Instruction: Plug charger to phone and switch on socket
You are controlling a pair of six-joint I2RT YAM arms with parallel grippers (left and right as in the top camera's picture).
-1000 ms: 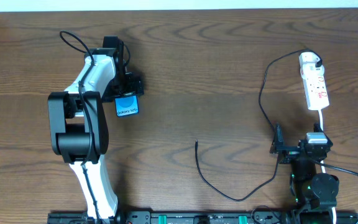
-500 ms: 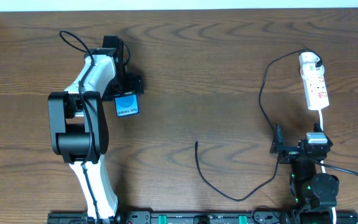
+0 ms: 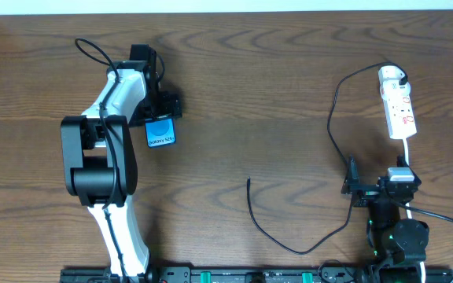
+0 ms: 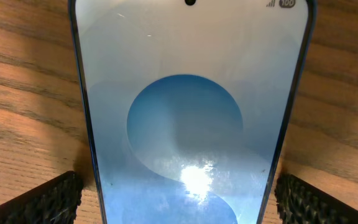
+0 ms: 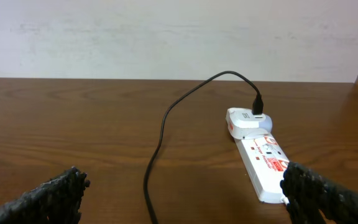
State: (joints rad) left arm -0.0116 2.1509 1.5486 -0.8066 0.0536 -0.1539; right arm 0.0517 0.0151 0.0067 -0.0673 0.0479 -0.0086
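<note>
The phone lies flat on the table at the left, its blue screen filling the left wrist view. My left gripper is open and straddles the phone, one finger on each side with a small gap to each edge. The socket is a white power strip at the far right with a white adapter plugged into its far end. The charger runs from that adapter in a long black loop to its free plug mid-table. My right gripper is open, raised near the table's front right, the cable passing between its fingers.
The left arm stretches from the front edge over the table's left side. A white cord leaves the socket toward the right arm's base. A pale wall stands beyond the table's far edge.
</note>
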